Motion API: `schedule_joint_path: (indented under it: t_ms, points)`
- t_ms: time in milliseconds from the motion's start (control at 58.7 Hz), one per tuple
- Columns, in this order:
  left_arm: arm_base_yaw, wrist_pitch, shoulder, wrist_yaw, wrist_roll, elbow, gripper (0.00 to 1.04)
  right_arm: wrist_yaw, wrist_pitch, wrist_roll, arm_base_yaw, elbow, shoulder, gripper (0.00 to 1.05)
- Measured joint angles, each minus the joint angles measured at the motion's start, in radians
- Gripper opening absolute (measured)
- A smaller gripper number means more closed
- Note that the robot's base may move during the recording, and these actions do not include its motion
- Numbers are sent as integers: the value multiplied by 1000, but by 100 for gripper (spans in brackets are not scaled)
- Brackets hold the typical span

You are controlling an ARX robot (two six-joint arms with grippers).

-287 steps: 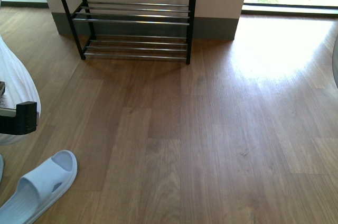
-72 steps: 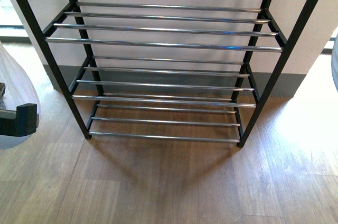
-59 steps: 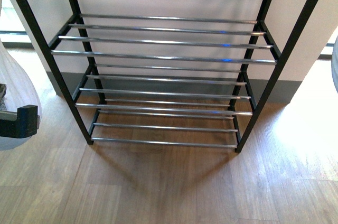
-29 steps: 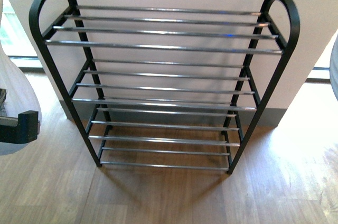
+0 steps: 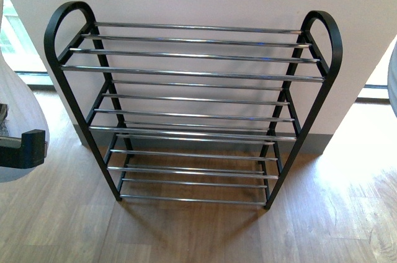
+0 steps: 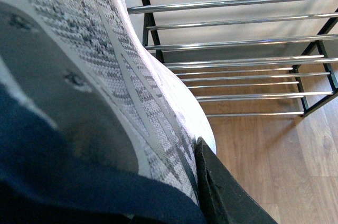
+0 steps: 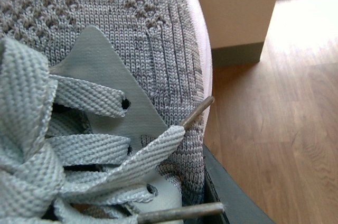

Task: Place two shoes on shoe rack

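Left claw point(image 6: 219, 192) grips grey knit sneaker point(image 6: 90, 60), finger pressed to its side, just left of shoe rack point(image 5: 193, 75). Right claw point(image 7: 228, 195) grips laced grey sneaker point(image 7: 137, 28), right of rack.

Rack point(image 5: 192, 74): blk frame, chrome rods; sneaker point(image 6: 79, 39): grey knit, navy lining.

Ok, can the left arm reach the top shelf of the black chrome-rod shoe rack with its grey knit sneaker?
Probably yes: the left gripper holds the grey knit sneaker beside the shoe rack, and its top shelf looks bare.
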Motion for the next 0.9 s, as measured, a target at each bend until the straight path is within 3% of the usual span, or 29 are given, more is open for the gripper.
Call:
schedule_joint_path:
  t_ms: [136, 307, 460, 648, 903]
  points:
    - [0, 0, 0, 0, 0, 0, 2, 127, 278, 24, 50, -60, 9, 5]
    - [0, 0, 0, 1, 0, 0, 2, 175, 294, 21, 144, 104, 131, 5]
    - [0, 0, 0, 1, 0, 0, 2, 192, 223, -8, 237, 314, 334, 5]
    - [0, 0, 0, 0, 0, 0, 2, 150, -6, -19, 321, 658, 586, 5]
    - [0, 0, 0, 0, 0, 0, 2, 164, -203, -19, 338, 949, 852, 5]
